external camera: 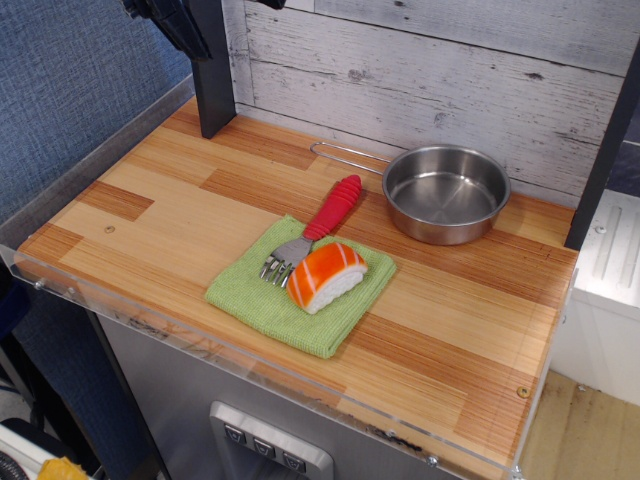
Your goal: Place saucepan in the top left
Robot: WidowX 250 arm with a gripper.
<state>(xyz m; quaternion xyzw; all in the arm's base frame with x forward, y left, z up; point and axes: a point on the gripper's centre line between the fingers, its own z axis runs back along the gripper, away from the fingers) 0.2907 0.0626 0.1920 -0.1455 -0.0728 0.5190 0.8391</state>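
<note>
The saucepan (446,193) is a small shiny steel pan. It stands empty at the back right of the wooden tabletop (150,200), and its thin wire handle (345,153) points left along the back wall. Only a black part of my gripper (168,20) shows at the top left edge of the frame, high above the table's back left corner and far from the pan. Its fingers are cut off by the frame, so their state does not show.
A green cloth (262,298) lies at the front middle with a salmon sushi piece (325,275) and a red-handled fork (322,222) on it. A black post (212,75) stands at the back left corner, another (605,140) at the right. A white plank wall (450,70) runs along the back.
</note>
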